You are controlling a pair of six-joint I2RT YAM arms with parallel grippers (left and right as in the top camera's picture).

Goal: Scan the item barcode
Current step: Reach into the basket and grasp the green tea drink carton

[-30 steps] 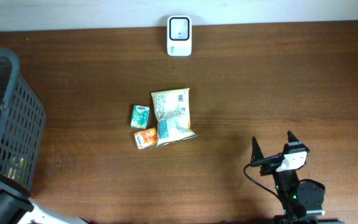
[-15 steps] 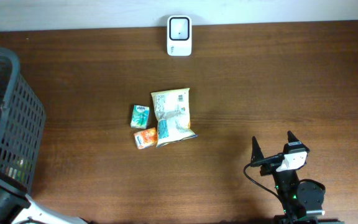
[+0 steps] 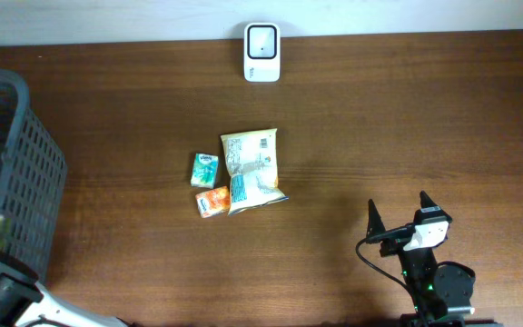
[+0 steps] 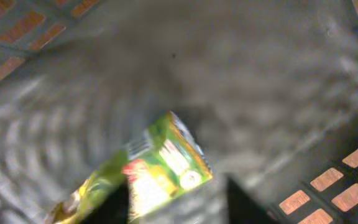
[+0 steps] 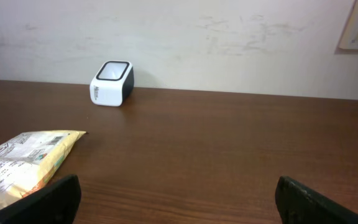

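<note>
The left gripper (image 4: pixel 179 202) is down inside the basket (image 4: pixel 347 180). Only two dark, blurred finger stubs show at the lower edge of its wrist view. A small glossy soft packet, green and yellow with a red patch, lies tilted between them. The picture is so smeared that I cannot tell if the jaws press on it or stand free of it. The basket is of dark grey plastic with a grid of square holes, and the brown wood shows through them. From overhead it stands at the left edge, cut by the frame, and it hides this gripper.

The right gripper (image 3: pixel 399 213) is over the front right part of the table (image 3: pixel 407 118). Its two black pointed fingers are spread wide and hold nothing.

In the middle of the table lies a flat, crinkled snack bag (image 3: pixel 253 171), pale yellow with blue print. Just beside its left side are a green packet (image 3: pixel 204 169) and, nearer the front, an orange packet (image 3: pixel 212 202). The scanner (image 3: pixel 262 53), a white rounded box with a dark square window, stands at the far edge by the pale wall (image 5: pixel 229 37). The right wrist view cuts the snack bag off at the left.
</note>
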